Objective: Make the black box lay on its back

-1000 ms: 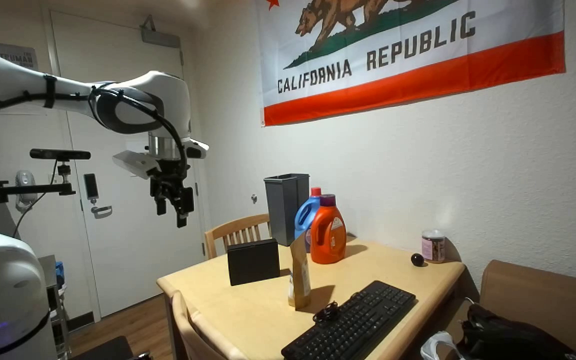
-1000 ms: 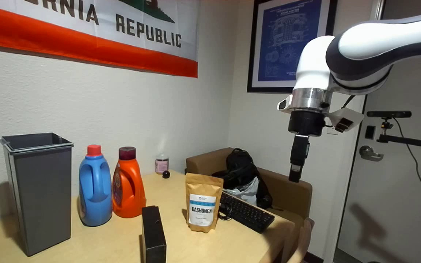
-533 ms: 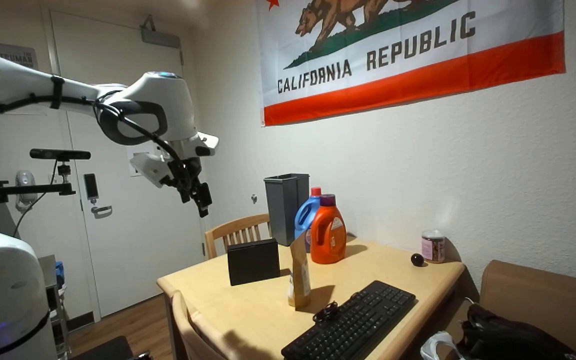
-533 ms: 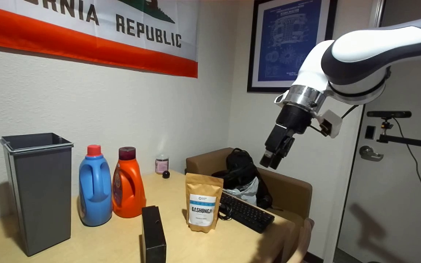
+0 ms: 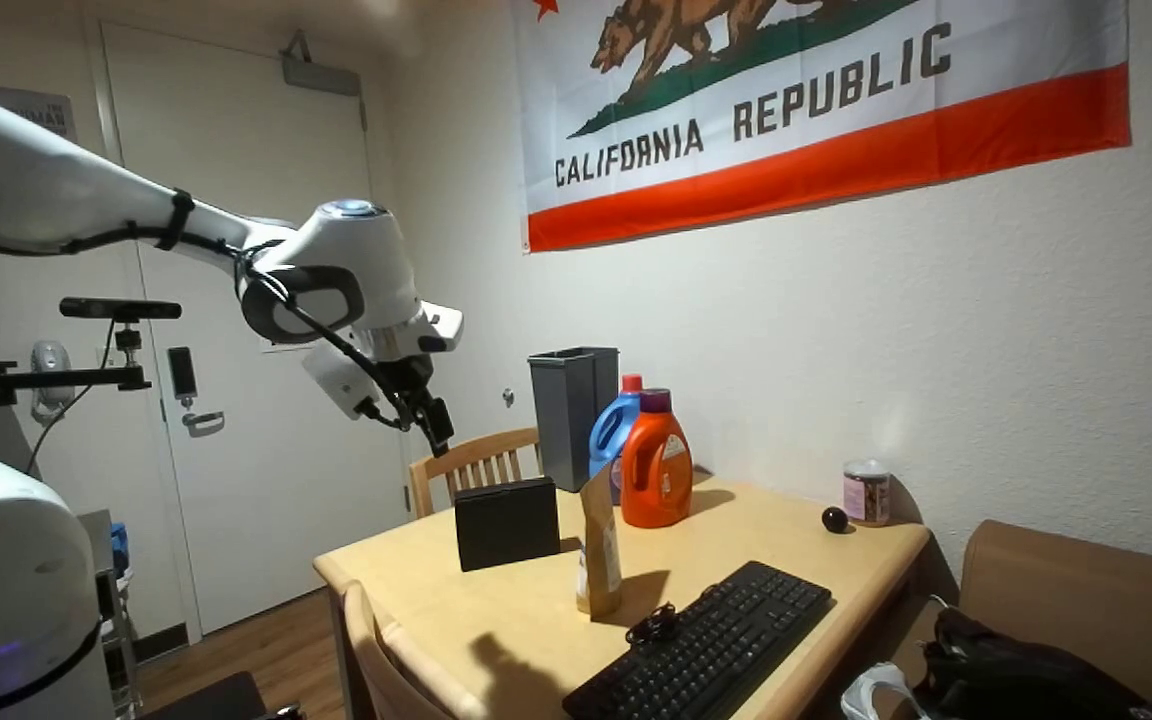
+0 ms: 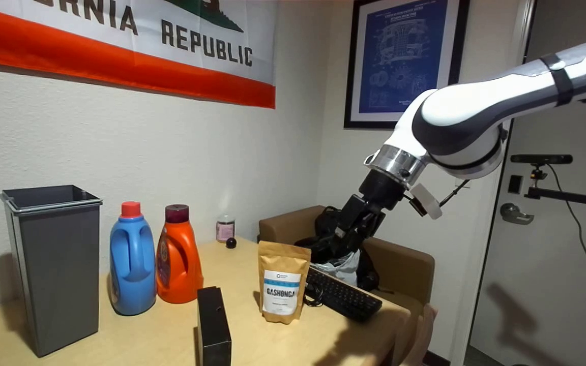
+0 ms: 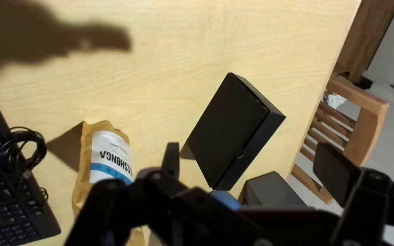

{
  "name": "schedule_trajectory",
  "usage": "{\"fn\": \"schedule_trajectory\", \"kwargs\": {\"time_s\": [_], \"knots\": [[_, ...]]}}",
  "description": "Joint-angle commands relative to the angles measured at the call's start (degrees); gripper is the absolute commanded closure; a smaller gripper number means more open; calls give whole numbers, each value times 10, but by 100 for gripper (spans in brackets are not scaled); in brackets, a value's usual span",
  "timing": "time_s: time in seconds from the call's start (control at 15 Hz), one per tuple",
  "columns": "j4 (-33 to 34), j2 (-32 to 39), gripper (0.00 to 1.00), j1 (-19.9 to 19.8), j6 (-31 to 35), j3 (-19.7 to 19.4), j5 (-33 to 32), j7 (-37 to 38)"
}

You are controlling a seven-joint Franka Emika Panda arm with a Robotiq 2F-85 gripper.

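Note:
The black box (image 5: 507, 524) stands upright on a narrow edge on the light wooden table, its broad face vertical. In an exterior view it shows nearly end-on (image 6: 214, 325) and is cut off by the lower frame edge. In the wrist view the box (image 7: 229, 130) shows its dark broad face and a narrow side with a small notch. My gripper (image 5: 439, 440) is tilted in the air, above and apart from the box. In the wrist view its fingers (image 7: 250, 153) are wide open with nothing held. It also shows in an exterior view (image 6: 343, 241).
A brown pouch (image 6: 284, 282) stands beside the box, with a keyboard (image 5: 711, 640) beyond it. Orange (image 5: 658, 470) and blue (image 6: 133, 264) bottles and a tall grey bin (image 6: 59, 269) stand behind. A wooden chair (image 7: 364, 126) is at the table edge. A jar (image 5: 866, 492) is near the wall.
My gripper has tilted, moved down and come forward over the table, closer to the box. Its shadow has moved further onto the table. The box and other objects have not moved.

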Motion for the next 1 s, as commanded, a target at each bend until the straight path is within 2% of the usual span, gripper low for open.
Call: {"fn": "schedule_trajectory", "kwargs": {"time_s": [0.0,0.2,0.33,0.6,0.93], "knots": [[1,9,0,-3,-2,5,2,-2],[3,19,0,-2,-2,6,3,-3],[9,34,0,29,18,-8,37,-34],[56,110,0,68,51,0,79,-48],[128,220,0,58,84,31,69,-13]]}}
